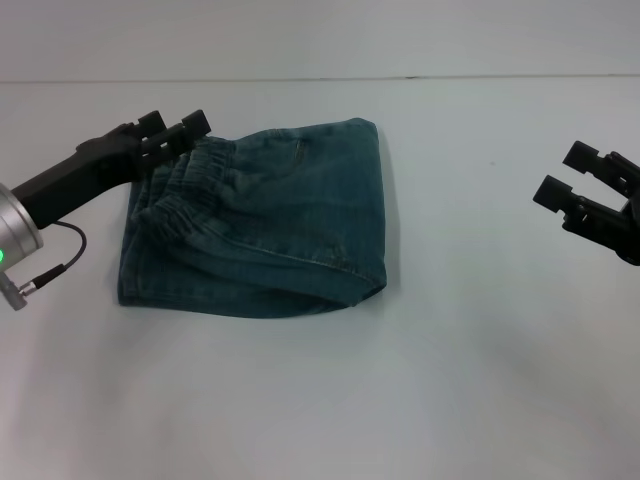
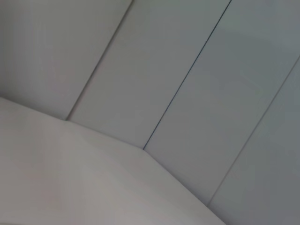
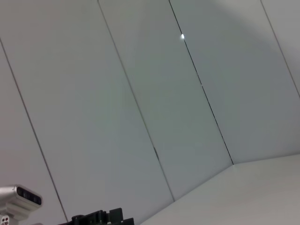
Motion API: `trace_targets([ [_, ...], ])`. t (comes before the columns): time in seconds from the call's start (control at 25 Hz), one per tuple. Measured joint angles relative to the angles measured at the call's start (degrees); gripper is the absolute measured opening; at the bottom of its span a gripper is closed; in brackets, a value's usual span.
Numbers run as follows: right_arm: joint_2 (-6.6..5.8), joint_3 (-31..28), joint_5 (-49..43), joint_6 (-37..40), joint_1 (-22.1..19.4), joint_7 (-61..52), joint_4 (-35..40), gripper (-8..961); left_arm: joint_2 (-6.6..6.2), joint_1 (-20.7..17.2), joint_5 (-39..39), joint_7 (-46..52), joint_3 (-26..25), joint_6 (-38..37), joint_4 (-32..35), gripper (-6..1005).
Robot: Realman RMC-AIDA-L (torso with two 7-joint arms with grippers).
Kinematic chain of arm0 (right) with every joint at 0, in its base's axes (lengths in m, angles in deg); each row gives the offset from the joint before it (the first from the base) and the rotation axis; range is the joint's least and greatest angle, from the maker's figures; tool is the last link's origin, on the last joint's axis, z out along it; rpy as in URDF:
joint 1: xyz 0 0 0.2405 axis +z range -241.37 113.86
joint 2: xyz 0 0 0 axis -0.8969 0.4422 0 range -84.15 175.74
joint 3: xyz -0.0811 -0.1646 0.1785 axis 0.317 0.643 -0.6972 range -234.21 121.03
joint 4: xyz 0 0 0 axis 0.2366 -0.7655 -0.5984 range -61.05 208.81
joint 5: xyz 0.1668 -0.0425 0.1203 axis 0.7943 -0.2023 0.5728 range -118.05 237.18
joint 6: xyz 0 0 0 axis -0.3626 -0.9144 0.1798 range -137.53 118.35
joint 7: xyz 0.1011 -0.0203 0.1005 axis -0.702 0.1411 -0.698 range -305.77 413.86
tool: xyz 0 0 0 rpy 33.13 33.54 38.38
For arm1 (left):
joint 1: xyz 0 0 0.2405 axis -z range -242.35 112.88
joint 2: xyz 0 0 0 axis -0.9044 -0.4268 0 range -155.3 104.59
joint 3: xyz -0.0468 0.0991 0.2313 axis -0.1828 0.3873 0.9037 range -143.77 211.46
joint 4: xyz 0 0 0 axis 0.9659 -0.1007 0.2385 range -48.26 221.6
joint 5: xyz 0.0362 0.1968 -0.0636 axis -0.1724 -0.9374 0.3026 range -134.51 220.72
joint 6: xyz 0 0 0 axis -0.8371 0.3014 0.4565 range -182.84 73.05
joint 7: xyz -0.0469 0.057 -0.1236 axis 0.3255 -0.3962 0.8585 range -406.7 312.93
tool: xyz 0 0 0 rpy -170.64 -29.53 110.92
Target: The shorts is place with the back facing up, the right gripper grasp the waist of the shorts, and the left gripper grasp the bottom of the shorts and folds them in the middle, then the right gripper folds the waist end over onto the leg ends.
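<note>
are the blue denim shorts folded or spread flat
Folded: the blue denim shorts form a compact layered rectangle, elastic waistband lying over denim beneath, beside the left gripper.

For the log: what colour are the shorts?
Faded blue denim shorts, best in the head view.

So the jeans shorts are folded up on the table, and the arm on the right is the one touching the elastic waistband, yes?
Not quite. In the head view it is the left gripper that sits at the elastic waistband of the folded shorts. The right gripper hangs well off to the side, jaws open, touching nothing.
</note>
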Motion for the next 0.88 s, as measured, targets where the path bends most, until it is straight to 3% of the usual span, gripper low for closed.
trace_targets([
  [0.64, -0.08, -0.29, -0.81, 0.14, 0.23, 0.67, -0.76, 946, -0.31, 0.04, 0.74, -2.61, 0.54, 0.93, -1.10, 915],
  [0.88, -0.73, -0.28, -6.84, 2.79, 2.60, 0.12, -0.50, 946, -2.26, 0.78, -6.45, -2.96, 1.37, -7.62, -0.66, 915],
])
